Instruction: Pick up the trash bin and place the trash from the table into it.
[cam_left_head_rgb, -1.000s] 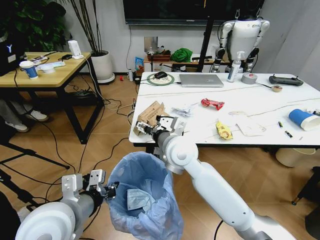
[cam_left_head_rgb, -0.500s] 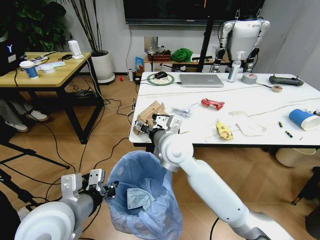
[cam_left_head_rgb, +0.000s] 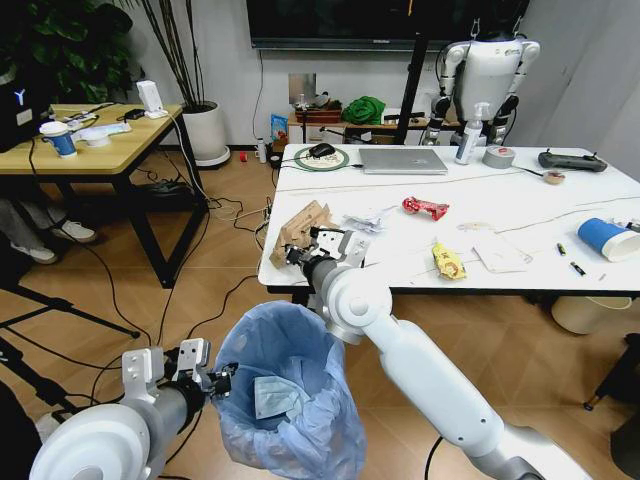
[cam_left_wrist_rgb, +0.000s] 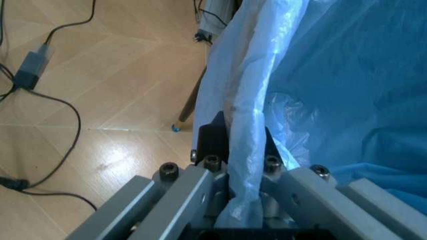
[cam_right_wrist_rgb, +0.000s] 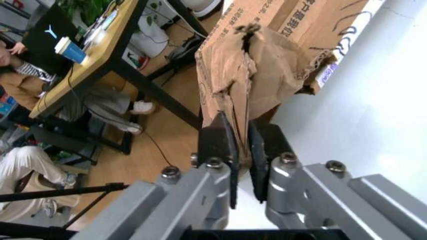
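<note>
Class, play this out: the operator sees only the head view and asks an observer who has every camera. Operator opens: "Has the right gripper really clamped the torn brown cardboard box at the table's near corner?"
Observer: Yes. In the right wrist view the right gripper has its black fingers pinched on a flap of the torn brown cardboard box.
Operator: And the left gripper, is it holding the bin itself?
Observer: The left wrist view shows the left gripper shut on a fold of the light-blue plastic bag lining the trash bin.
Operator: Is the box lifted off the white marble-look table?
Observer: Its far end lies on the white marble-look table; the gripped end is just inside the edge.
</note>
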